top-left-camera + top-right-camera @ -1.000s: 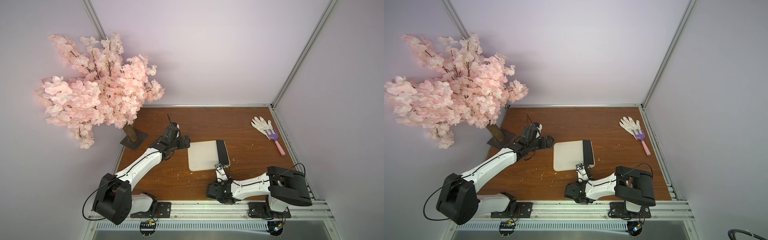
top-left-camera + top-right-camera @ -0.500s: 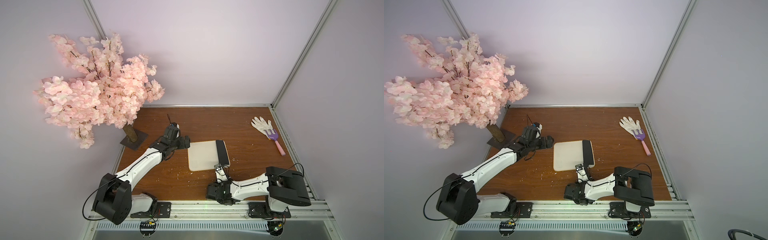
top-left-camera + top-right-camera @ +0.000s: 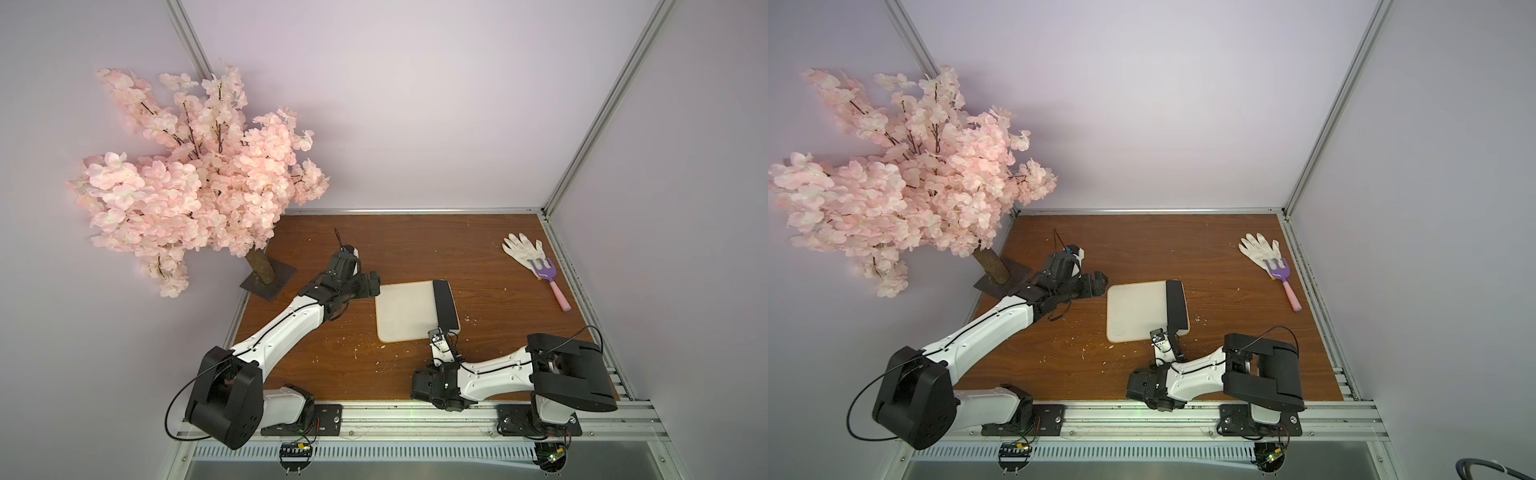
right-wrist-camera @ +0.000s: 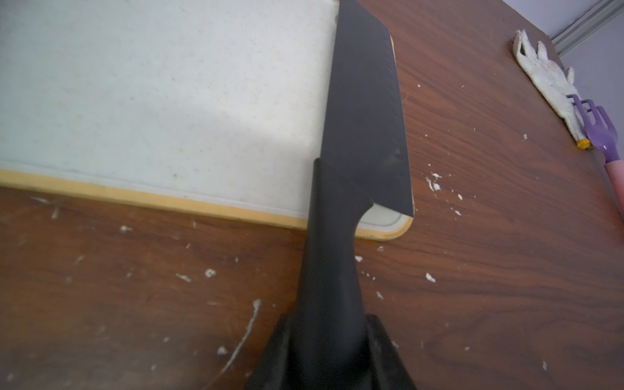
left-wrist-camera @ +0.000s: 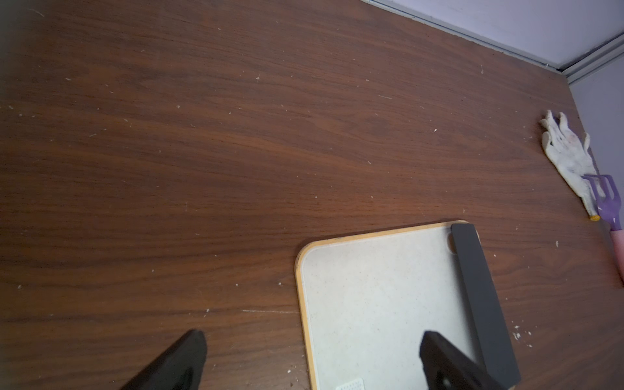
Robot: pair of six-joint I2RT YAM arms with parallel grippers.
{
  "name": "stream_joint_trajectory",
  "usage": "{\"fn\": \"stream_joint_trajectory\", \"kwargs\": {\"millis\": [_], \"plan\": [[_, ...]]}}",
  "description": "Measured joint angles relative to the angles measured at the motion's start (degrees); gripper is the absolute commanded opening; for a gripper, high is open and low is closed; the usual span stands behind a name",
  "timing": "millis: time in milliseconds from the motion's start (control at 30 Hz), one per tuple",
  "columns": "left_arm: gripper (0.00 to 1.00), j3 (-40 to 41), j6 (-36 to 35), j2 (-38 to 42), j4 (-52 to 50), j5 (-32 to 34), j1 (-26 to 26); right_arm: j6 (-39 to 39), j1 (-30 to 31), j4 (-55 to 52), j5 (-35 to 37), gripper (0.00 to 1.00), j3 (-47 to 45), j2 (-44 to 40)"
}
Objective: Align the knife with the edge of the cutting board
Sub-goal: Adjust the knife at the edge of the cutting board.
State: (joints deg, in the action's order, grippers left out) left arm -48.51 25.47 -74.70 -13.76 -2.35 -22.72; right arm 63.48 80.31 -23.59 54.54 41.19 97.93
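Right pincer pinches matte-black knife by slim handle, blade flat along tan-rimmed cutting board; left pincer spread.

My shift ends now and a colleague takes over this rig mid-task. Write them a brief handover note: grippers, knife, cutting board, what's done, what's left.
Right gripper: shut on the handle of the knife, just off the board's near edge.
Left gripper: open, empty, by the far left corner of the cutting board.
Knife: blade lies on the board along its right edge, roughly parallel to it; the handle overhangs the near edge.
Done: the knife looks lined up with that edge.
Left: probably release the handle, back the right arm away, and check that the blade has not shifted.
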Motion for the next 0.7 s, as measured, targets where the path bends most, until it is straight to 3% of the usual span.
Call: {"fn": "stream_joint_trajectory", "kwargs": {"millis": [367,700], "plan": [[1.00,0.0,0.0,0.0,0.0,0.0,0.0,0.0,0.0,-0.3,0.0,0.20,0.3,0.3],[1.00,0.0,0.0,0.0,0.0,0.0,0.0,0.0,0.0,-0.3,0.0,0.27,0.3,0.3]]}}
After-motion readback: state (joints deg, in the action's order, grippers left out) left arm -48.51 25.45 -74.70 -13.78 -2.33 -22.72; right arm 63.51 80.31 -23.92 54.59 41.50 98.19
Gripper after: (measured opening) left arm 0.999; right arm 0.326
